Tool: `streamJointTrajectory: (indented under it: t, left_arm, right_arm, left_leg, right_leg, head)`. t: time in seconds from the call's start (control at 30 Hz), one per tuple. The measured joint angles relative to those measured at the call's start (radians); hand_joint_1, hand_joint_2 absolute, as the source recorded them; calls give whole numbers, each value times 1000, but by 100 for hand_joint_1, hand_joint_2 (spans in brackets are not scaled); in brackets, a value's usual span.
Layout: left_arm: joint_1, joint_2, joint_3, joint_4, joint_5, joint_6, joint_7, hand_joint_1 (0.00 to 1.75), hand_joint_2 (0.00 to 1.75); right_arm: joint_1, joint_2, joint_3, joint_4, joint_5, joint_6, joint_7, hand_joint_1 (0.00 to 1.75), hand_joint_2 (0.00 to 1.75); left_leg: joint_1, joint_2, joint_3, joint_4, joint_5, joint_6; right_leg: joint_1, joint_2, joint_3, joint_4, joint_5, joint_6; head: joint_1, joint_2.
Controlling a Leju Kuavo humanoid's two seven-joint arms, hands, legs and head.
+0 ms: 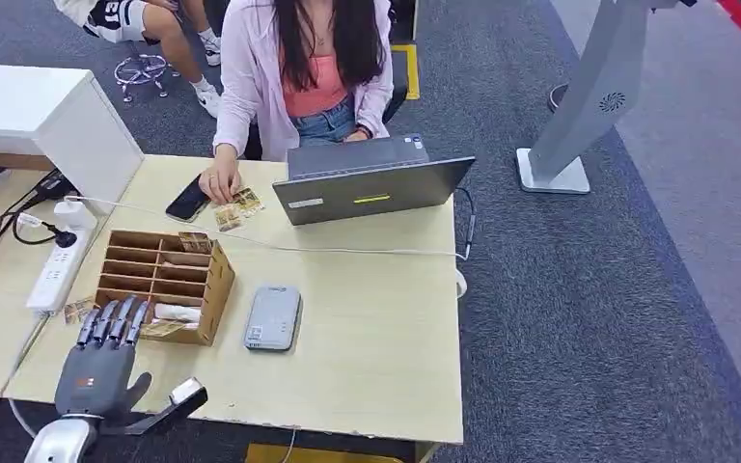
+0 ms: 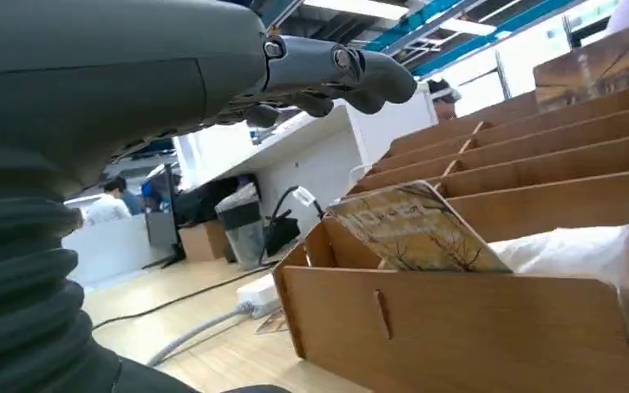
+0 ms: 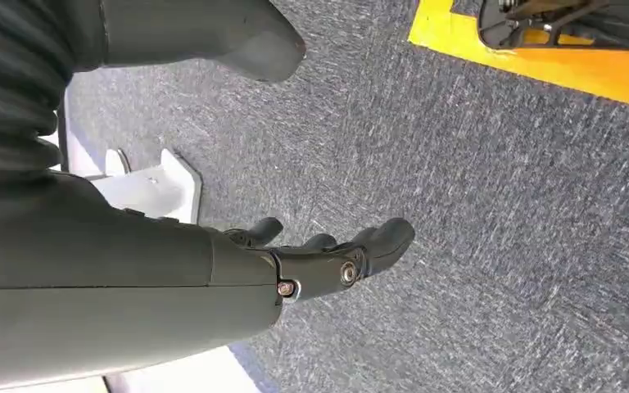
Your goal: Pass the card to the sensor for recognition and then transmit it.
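The left robot hand, released with fingers apart, hovers at the near edge of the rack, so it should dip its fingertips squarely onto the card leaning in the nearest slot.

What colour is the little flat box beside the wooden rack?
Light grey, the sensor; the head view shows it best.

both hands empty, fingers apart

Bare tabletop right of sensor; wooden organizer to its left, cable beyond
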Motion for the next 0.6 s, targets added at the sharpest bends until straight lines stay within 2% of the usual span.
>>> streamJointTrajectory:
  t: [0.23, 0.6]
  left_arm:
    - [-16, -24, 23, 28, -16, 31, -10, 0, 175]
    - [-116, -54, 25, 81, -30, 37, -26, 0, 175]
  right_arm:
    - [0, 0, 2, 0, 10, 7, 1, 0, 175]
    - [0, 0, 5, 0, 24, 11, 0, 0, 175]
  left_leg:
    - [0, 0, -1, 0, 0, 0]
    - [0, 0, -1, 0, 1, -1]
  right_leg:
    - [0, 0, -1, 0, 0, 0]
    - [0, 0, -1, 0, 1, 0]
  head:
    - [0, 0]
    - [0, 0]
